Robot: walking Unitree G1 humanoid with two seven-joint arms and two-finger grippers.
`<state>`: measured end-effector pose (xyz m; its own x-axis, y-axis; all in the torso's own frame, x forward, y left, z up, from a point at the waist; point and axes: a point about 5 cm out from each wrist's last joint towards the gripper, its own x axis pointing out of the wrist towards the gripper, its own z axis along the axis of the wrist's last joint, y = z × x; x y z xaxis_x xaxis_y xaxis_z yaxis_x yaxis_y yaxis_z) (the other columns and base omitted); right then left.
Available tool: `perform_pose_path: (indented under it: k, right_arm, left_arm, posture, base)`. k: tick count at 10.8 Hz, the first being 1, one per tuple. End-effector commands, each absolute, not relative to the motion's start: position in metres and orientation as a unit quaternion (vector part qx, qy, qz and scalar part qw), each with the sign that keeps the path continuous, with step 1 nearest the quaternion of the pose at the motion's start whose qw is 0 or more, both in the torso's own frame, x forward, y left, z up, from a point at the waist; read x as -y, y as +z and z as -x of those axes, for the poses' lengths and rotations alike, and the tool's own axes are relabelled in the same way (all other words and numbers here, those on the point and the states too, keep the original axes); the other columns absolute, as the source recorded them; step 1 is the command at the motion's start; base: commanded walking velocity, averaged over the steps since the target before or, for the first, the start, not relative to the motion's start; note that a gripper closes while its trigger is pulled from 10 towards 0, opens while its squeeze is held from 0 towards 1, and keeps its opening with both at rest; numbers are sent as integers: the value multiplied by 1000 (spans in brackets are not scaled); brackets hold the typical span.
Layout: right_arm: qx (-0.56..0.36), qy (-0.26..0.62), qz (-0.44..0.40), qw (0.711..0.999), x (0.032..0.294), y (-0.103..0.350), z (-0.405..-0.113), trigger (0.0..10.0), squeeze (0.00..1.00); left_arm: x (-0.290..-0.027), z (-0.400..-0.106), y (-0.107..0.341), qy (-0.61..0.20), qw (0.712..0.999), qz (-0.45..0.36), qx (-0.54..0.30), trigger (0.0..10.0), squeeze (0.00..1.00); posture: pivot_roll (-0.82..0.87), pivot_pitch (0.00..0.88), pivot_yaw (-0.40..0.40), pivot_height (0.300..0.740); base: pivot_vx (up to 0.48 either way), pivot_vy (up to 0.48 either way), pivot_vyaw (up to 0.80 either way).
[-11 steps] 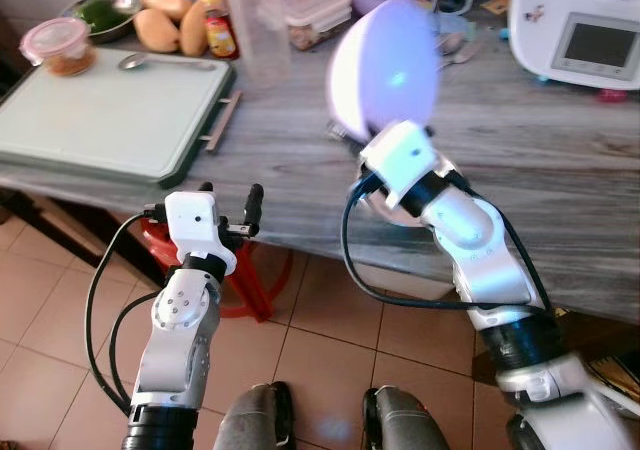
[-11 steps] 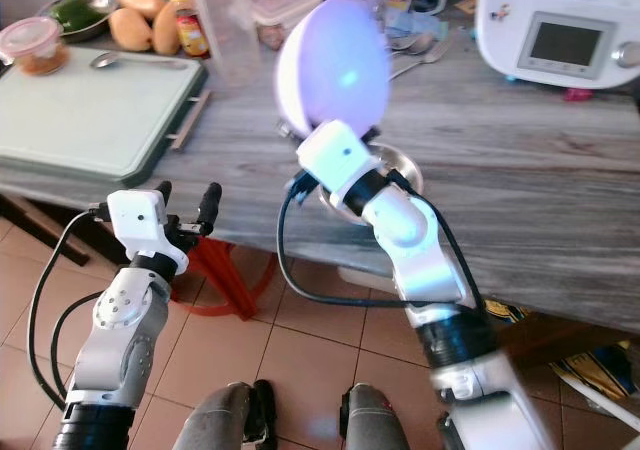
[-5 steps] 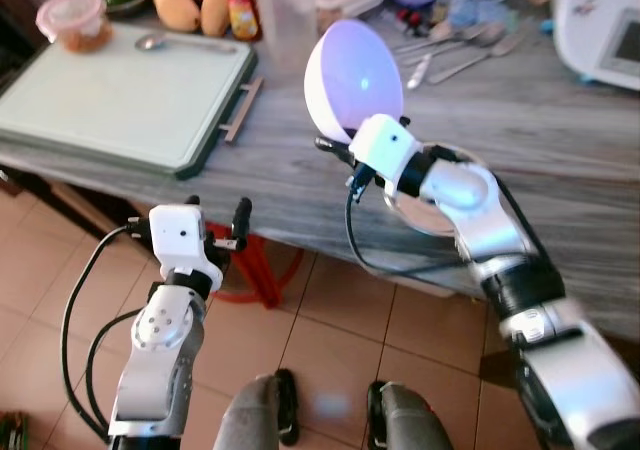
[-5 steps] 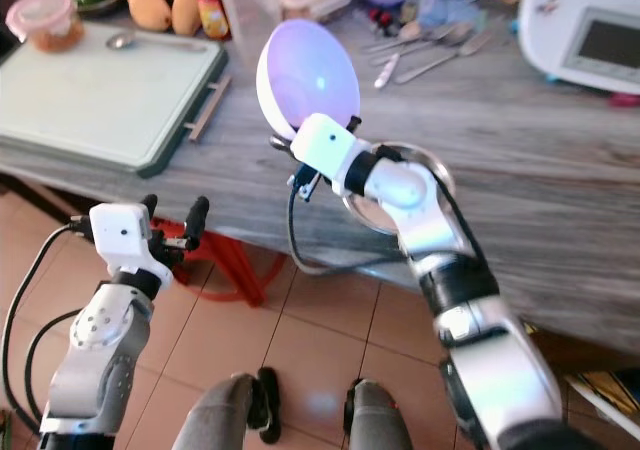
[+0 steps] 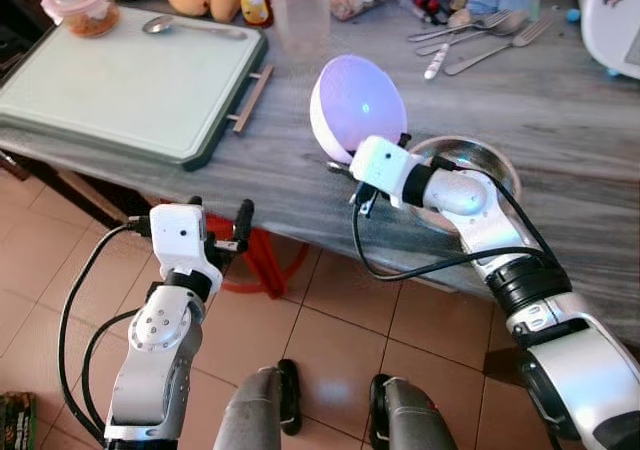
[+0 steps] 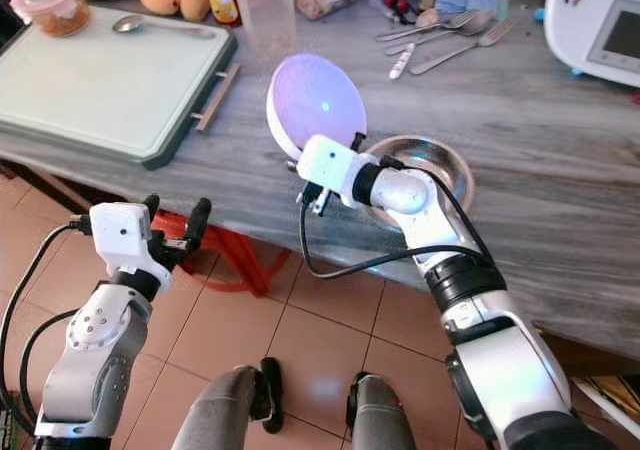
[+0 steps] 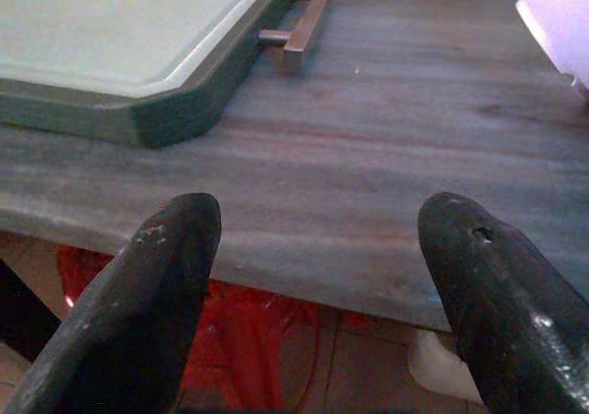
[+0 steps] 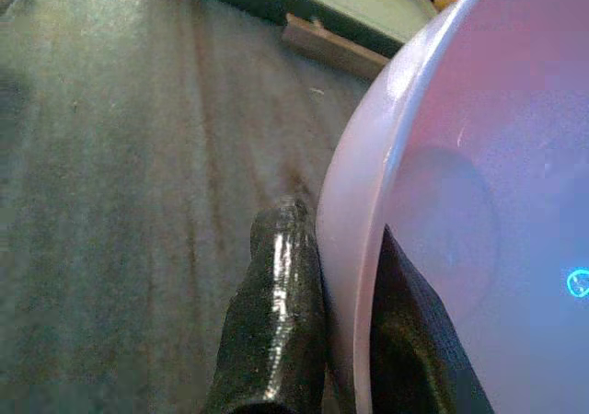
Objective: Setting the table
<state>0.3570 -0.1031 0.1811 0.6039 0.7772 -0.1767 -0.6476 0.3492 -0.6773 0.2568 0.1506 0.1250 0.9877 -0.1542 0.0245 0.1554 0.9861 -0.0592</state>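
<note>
My right gripper (image 8: 322,331) has its fingers (image 8: 271,322) clamped on the rim of the lavender bowl (image 5: 357,107), holding it tilted on edge above the grey worktop (image 5: 560,120), just beside the steel bowl (image 5: 470,160) on the side nearer the green tray (image 5: 120,80). My left gripper (image 7: 313,294), fingers spread apart and holding nothing, hangs off the worktop's near edge, in front of the tray.
</note>
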Motion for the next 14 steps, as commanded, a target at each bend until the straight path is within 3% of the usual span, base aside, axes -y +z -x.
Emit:
perform_pose_path:
  k: [1,2,3,14]
  right_arm:
    - [79,449,381,804,101,177,-356,10000,16]
    - [78,448,382,805,102,176,-356,10000,694]
    - [75,446,386,804,103,176,-356,10000,1000]
    - [42,428,450,783,118,210,-366,10000,1000]
  left_arm:
    - [-152,-254,124,-78,997,26,4,10000,0]
    - [-151,-254,124,-80,996,28,3,10000,0]
    - [-150,-255,124,-82,996,28,1,10000,0]
    - [-141,-271,123,-95,995,39,6,10000,0]
  posture:
    - [63,277,91,740]
    - [59,276,91,740]
    - [57,275,90,740]
    - [23,205,74,740]
  base:
    - [0,0,0]
    - [0,0,0]
    - [0,0,0]
    - [0,0,0]
